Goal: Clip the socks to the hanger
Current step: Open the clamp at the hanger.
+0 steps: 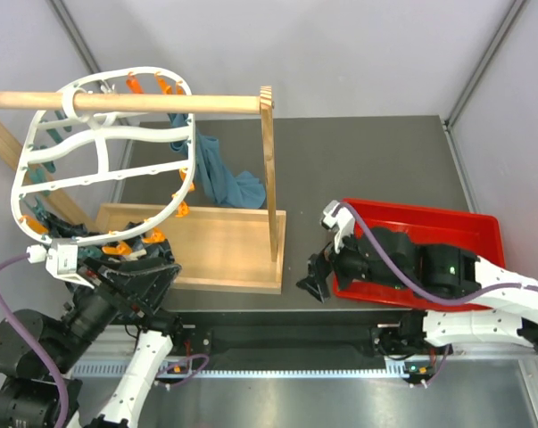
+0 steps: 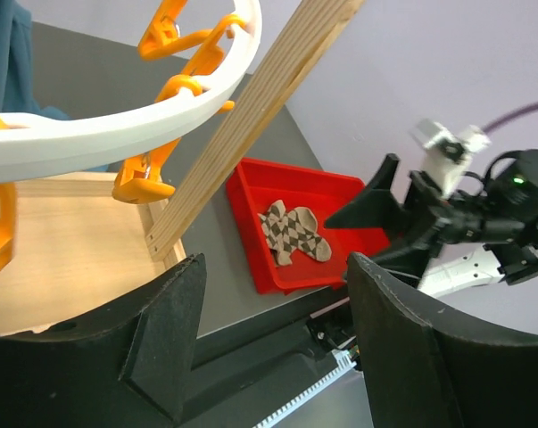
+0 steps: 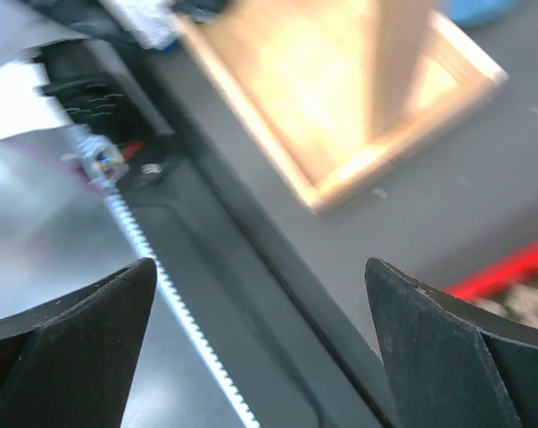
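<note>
The white oval hanger point(image 1: 19, 189) with orange and teal pegs hangs from a wooden rod at the upper left; its rim point(image 2: 117, 134) crosses the left wrist view. An argyle sock point(image 2: 293, 234) lies in a red tray point(image 2: 247, 227); in the top view my right arm hides it. A blurred patch of it shows in the right wrist view point(image 3: 529, 291). My left gripper point(image 1: 158, 257) is open and empty under the hanger's lower rim point(image 2: 276, 267). My right gripper point(image 1: 315, 278) is open and empty at the tray's left edge, over the table's front edge point(image 3: 260, 267).
A wooden stand with base point(image 1: 215, 245), post point(image 1: 270, 169) and rod point(image 1: 117, 102) carries the hanger. A teal cloth point(image 1: 224, 176) hangs behind the post. The red tray point(image 1: 447, 223) sits at the right. A toothed rail point(image 1: 277, 370) runs along the near edge.
</note>
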